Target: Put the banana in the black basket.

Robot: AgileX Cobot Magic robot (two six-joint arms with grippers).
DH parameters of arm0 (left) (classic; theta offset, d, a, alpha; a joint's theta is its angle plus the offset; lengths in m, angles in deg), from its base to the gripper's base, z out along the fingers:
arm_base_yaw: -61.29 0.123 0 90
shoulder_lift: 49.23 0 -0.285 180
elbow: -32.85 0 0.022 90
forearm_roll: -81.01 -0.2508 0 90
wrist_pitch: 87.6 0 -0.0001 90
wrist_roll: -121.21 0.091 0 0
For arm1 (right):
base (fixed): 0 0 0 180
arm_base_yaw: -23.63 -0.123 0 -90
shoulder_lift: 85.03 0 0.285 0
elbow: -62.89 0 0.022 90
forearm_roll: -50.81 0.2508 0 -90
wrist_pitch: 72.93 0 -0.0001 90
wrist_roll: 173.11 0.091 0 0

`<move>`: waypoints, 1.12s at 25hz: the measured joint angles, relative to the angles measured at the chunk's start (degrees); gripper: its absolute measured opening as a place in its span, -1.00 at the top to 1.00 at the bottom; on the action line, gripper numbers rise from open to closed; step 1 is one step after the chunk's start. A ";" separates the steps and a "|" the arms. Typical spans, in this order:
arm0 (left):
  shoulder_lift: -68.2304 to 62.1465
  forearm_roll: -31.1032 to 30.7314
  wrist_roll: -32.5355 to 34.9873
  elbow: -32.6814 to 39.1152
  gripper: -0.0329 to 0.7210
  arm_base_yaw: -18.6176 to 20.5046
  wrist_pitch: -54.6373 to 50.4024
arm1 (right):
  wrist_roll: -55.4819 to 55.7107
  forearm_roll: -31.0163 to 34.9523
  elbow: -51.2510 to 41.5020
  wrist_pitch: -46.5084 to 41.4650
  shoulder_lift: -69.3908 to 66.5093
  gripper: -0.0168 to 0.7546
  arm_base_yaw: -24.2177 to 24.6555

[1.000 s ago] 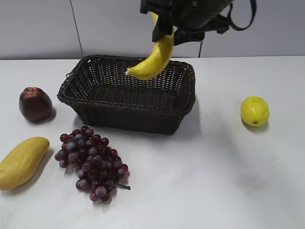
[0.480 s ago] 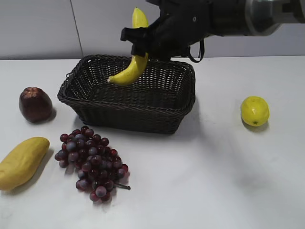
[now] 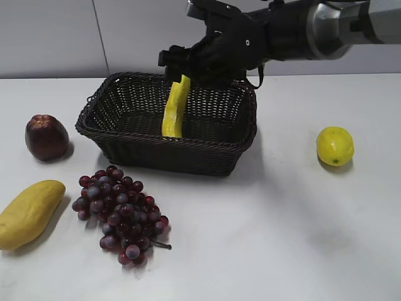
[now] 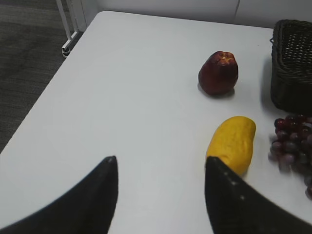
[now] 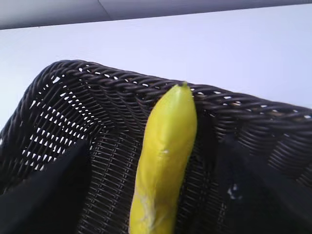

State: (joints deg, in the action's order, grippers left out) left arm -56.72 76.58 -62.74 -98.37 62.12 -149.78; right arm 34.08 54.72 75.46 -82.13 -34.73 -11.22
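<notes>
The banana (image 3: 175, 111) stands almost upright inside the black basket (image 3: 188, 153), its lower end hidden behind the front wall. My right gripper (image 3: 182, 68) hovers just above the banana's top end, over the basket's back rim. In the right wrist view the banana (image 5: 165, 161) lies between the two wide-spread fingers of my right gripper (image 5: 156, 195), with a gap on each side, above the basket's woven floor (image 5: 97, 78). My left gripper (image 4: 161, 168) is open and empty above the bare table, out of the exterior view.
A dull-yellow mango (image 3: 28, 213) lies front left, also seen in the left wrist view (image 4: 231, 144). Dark grapes (image 3: 122, 213) lie in front of the basket. A dark red fruit (image 3: 46, 136) sits left of it. A lemon (image 3: 334, 145) sits to the right.
My right gripper moved left and down over the basket. The banana swung from slanted in the air to nearly upright inside the basket, and the fingers now stand apart from it.
</notes>
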 joint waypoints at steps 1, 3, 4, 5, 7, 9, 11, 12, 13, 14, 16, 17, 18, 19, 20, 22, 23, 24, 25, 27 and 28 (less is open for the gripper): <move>0.00 0.00 0.00 0.00 -0.57 0.00 0.00 | -0.14 -0.51 0.00 -0.99 0.57 -0.69 -0.02; 0.00 0.00 0.00 0.00 -0.57 0.00 0.00 | -0.33 -1.72 0.00 -3.60 2.34 -0.69 -0.07; 0.00 0.00 0.00 0.00 -0.57 0.00 0.00 | -0.95 -2.12 0.00 -5.62 3.63 -0.69 -0.07; 0.00 0.00 0.00 0.00 -0.57 0.00 0.00 | -1.97 -2.61 0.12 -8.09 5.04 -0.69 -0.07; 0.00 0.00 0.00 0.00 -0.57 0.00 0.00 | -4.91 -3.09 0.18 -13.67 7.85 -0.68 -0.07; 0.00 0.00 0.00 0.00 -0.57 0.00 0.00 | -8.65 -3.28 0.25 -21.12 10.90 -0.65 -0.07; 0.00 0.00 0.00 0.00 -0.57 0.00 0.00 | -11.70 -3.33 0.25 -28.12 13.62 -0.61 -0.07; 0.00 0.00 0.00 0.00 -0.57 0.00 0.00 | -13.18 -3.33 0.25 -31.82 15.09 -0.59 -0.07; 0.00 0.00 0.00 0.00 -0.57 0.00 0.00 | -14.59 -3.33 0.25 -35.36 16.55 -0.58 -0.09; 0.00 0.00 0.00 0.00 -0.57 0.00 0.00 | -15.76 -3.40 0.25 -38.24 17.79 -0.58 -0.15; 0.00 0.00 0.00 0.00 -0.57 0.00 0.00 | -18.10 -3.91 0.25 -44.56 20.78 -0.57 -0.17; 0.00 0.00 0.00 0.00 -0.57 0.00 0.00 | -18.88 -3.91 0.25 -46.95 22.02 -0.57 -0.17; 0.00 0.00 0.00 0.00 -0.57 0.00 0.00 | -19.59 -4.98 0.25 -49.58 23.49 -0.57 -0.17; 0.00 0.00 0.00 0.00 -0.57 0.00 0.00 | -20.09 -6.12 0.25 -52.03 24.88 -0.57 -0.17; 0.00 0.00 0.00 0.00 -0.57 0.00 0.00 | -20.37 -7.60 0.25 -54.29 26.02 -0.57 -0.17; 0.00 0.00 0.00 0.00 -0.57 0.00 0.00 | -20.65 -11.02 0.25 -57.67 28.68 -0.57 -0.17; 0.00 0.00 0.00 0.00 -0.57 0.00 0.00 | -20.76 -12.85 -0.01 -58.80 30.01 -0.57 -0.17; 0.00 0.00 0.00 0.00 -0.57 0.00 0.00 | -20.89 -14.21 -0.62 -59.25 31.21 -0.57 -0.17; 0.00 0.00 0.00 0.00 -0.57 0.00 0.00 | -21.13 -15.21 -1.41 -59.68 32.71 -0.57 -0.17; 0.00 0.00 0.00 0.00 -0.57 0.00 0.00 | -21.31 -15.51 -4.13 -59.84 35.67 -0.57 -0.02; 0.00 0.00 0.00 0.00 -0.57 0.00 0.00 | -21.38 -15.34 -5.93 -59.91 37.39 -0.57 0.10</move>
State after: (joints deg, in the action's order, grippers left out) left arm -56.72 76.58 -62.74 -98.37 62.12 -149.78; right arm 12.70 39.38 69.52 -142.03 2.66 -11.12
